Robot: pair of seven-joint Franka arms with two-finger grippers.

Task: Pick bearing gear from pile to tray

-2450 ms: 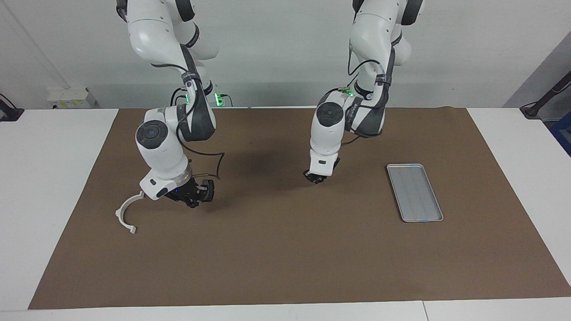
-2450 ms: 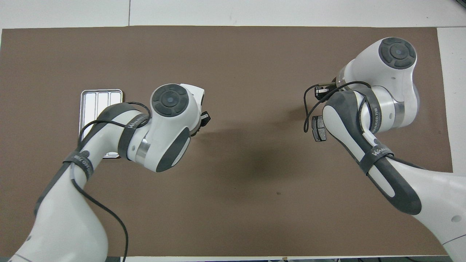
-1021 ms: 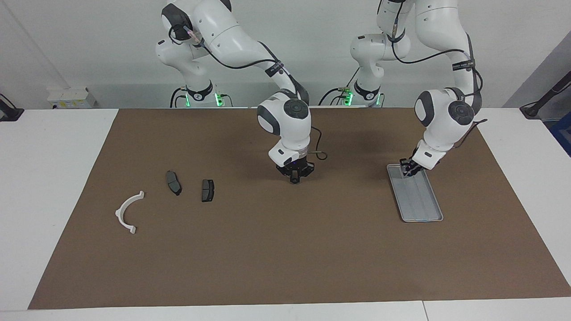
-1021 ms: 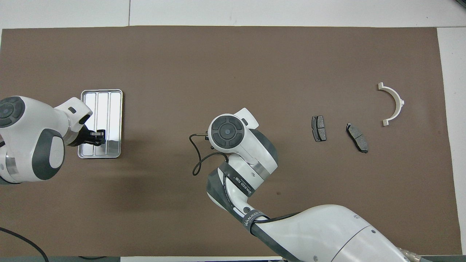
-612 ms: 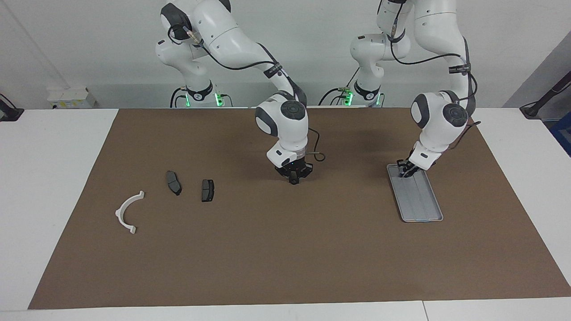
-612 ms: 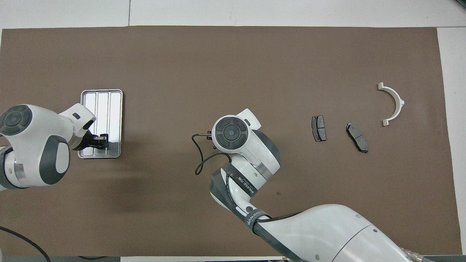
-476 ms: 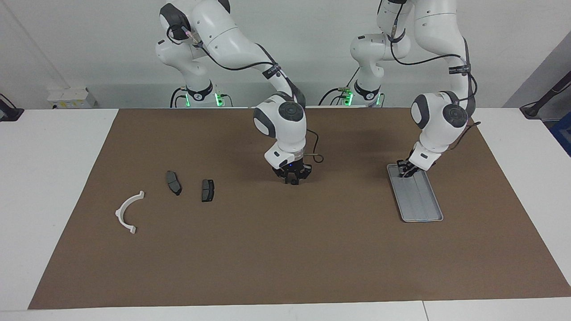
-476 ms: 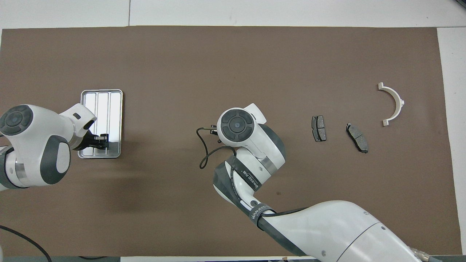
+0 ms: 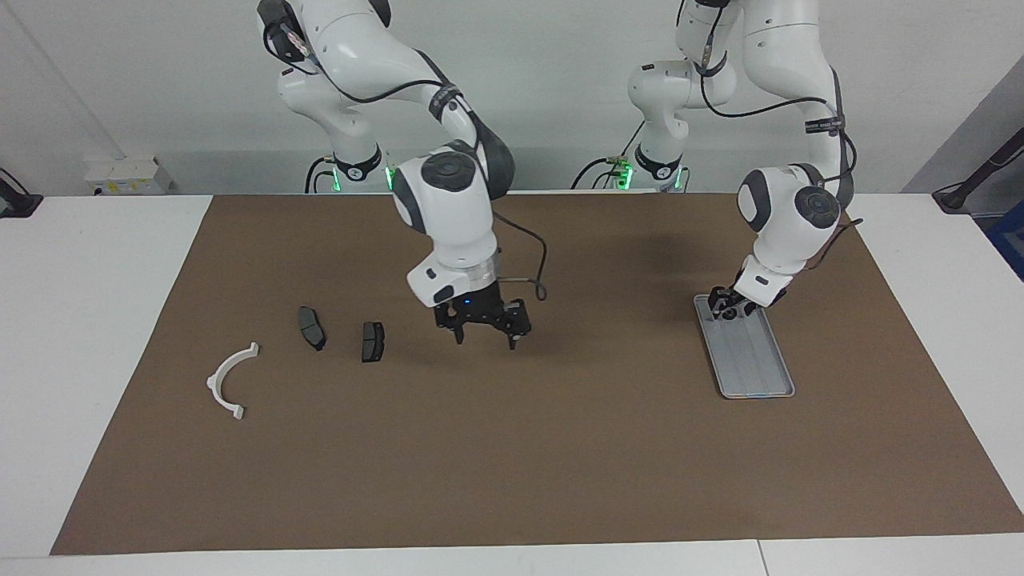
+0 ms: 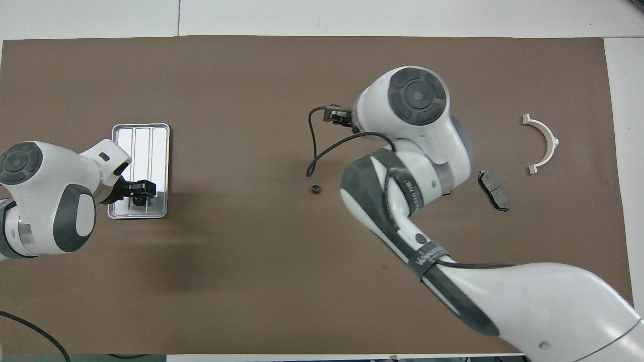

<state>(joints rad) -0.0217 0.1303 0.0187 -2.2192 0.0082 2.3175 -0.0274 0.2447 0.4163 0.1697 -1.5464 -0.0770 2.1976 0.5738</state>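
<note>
Left hand (image 9: 729, 309) low over tray (image 9: 756, 364) end nearest robots, grip unreadable. Right hand (image 9: 483, 330) spread wide, empty, above surface (image 9: 512, 448); small black gear (image 10: 315, 189) just beside.

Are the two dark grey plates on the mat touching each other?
Apart. The facing view shows a strip of bare brown mat between one dark grey plate and the other plate.

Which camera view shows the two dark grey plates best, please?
The facing view. Both lie uncovered there: the first plate nearer the white half-ring bracket, the second plate toward the table's middle. The overhead view shows only the first plate; the right arm covers the second.
</note>
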